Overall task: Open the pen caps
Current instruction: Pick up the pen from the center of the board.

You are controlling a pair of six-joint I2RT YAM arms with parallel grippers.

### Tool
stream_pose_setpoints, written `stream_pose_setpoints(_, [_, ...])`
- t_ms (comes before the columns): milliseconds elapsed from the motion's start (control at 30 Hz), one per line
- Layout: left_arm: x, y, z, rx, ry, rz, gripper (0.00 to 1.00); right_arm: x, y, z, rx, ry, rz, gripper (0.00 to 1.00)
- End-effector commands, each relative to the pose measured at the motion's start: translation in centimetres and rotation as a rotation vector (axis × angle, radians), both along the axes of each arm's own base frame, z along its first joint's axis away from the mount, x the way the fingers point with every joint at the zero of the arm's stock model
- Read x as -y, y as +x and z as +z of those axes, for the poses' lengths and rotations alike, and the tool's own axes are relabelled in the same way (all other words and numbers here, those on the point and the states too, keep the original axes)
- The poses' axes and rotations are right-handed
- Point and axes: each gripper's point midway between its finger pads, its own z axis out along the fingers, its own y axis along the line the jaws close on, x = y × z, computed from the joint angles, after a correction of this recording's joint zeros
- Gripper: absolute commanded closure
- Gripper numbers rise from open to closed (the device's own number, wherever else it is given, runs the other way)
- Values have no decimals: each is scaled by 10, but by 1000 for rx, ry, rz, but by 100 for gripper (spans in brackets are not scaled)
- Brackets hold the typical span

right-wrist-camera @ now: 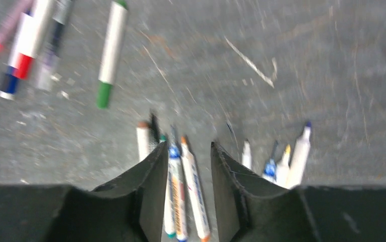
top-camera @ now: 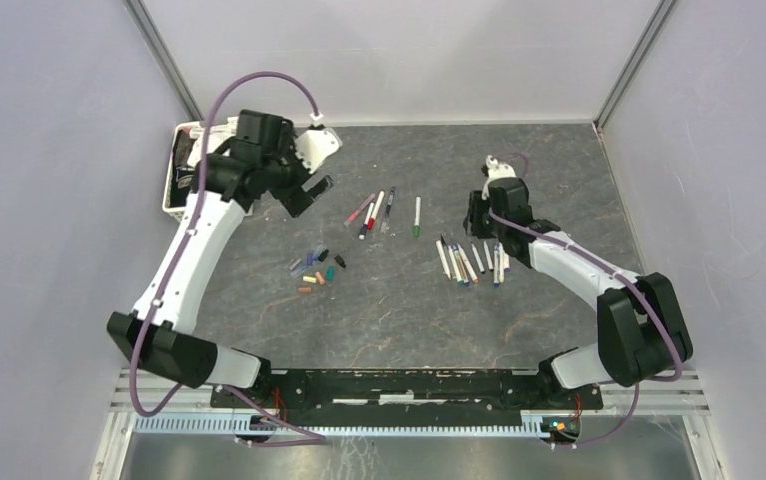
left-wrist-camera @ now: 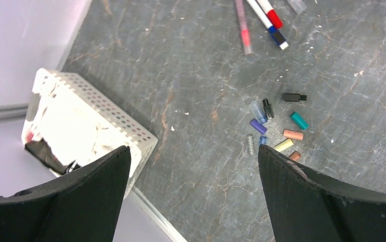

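On the table (top-camera: 559, 160), left of centre, the caps (left-wrist-camera: 258, 126) lie in a loose cluster, all detached from any pen. Colours that can be read include purple, teal (left-wrist-camera: 299, 120), black (left-wrist-camera: 294, 97), pink and yellow.

Left gripper (left-wrist-camera: 193, 151): positioned above the table's far left part, between the basket (left-wrist-camera: 130, 126) and the caps. Its jaws stand wide apart. Nothing is between them, and nothing is touched.

Right gripper (right-wrist-camera: 188, 151): positioned low over a row of uncapped pens (top-camera: 469, 262) on the right half of the table. Its jaws are partly open, with a narrow gap. Two or three pens of that row show through the gap, lying flat on the table. The wrist view is blurred, so contact between the fingers (right-wrist-camera: 150, 171) and these pens cannot be confirmed; no pen appears lifted or clamped.

Other items:
- Four capped pens (top-camera: 371, 210) lie side by side near the table centre, beyond the caps.
- One green pen (right-wrist-camera: 111, 53) lies alone between that group and the uncapped row.
- The basket is white and perforated, set against the left wall.

The caps are well apart from both grippers.
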Motion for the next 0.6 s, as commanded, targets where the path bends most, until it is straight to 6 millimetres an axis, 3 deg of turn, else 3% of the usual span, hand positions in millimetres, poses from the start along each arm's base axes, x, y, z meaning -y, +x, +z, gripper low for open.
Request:
stream_pose_setpoints(0, [-7, -13, 17, -10, -122, 84, 0, -30, 28, 53, 130, -3, 22, 56])
stream_pose_setpoints(133, [-21, -20, 22, 6, -173, 136, 0, -65, 46, 54, 117, -23, 63, 51])
stream_pose_setpoints(300, [-42, -22, 35, 74, -235, 231, 0, -109, 74, 32, 61, -59, 107, 50])
stream_pose_setpoints(567, [-32, -46, 14, -35, -256, 167, 0, -118, 101, -30, -65, -174, 84, 50])
